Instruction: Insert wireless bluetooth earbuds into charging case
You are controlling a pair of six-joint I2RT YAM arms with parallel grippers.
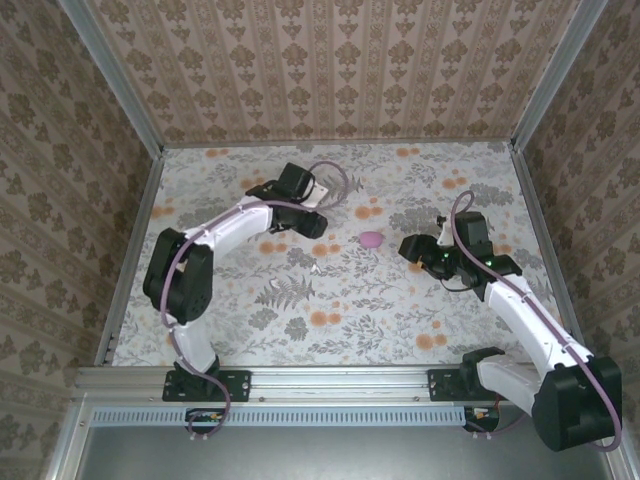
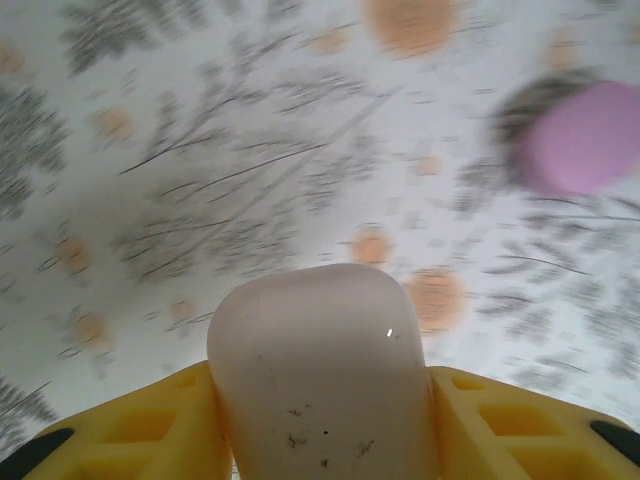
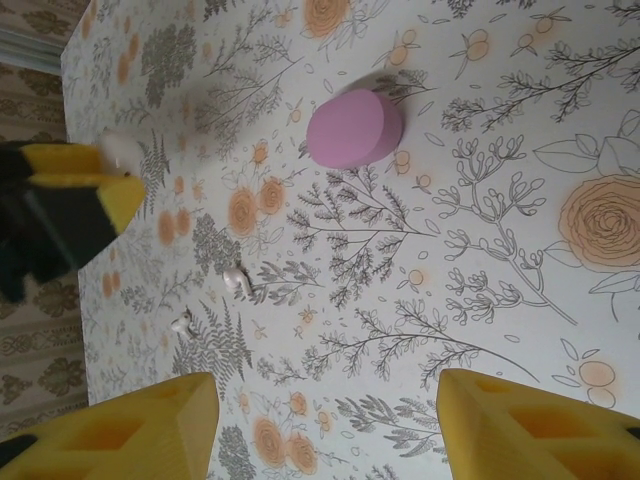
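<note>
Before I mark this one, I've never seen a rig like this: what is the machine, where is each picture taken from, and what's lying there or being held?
Two robot arms are bolted at the near edge of a flower-patterned table; each ends in a two-finger gripper. The top view looks down from above and behind them. The other two pictures come from cameras on the wrists, so the yellow blocks at the bottom are each gripper's own fingers. The left gripper is shut on a white case. The right gripper is open and empty. On the table lie a pink case and two tiny white earbuds, loose and near each other, apart from both cases.
</note>
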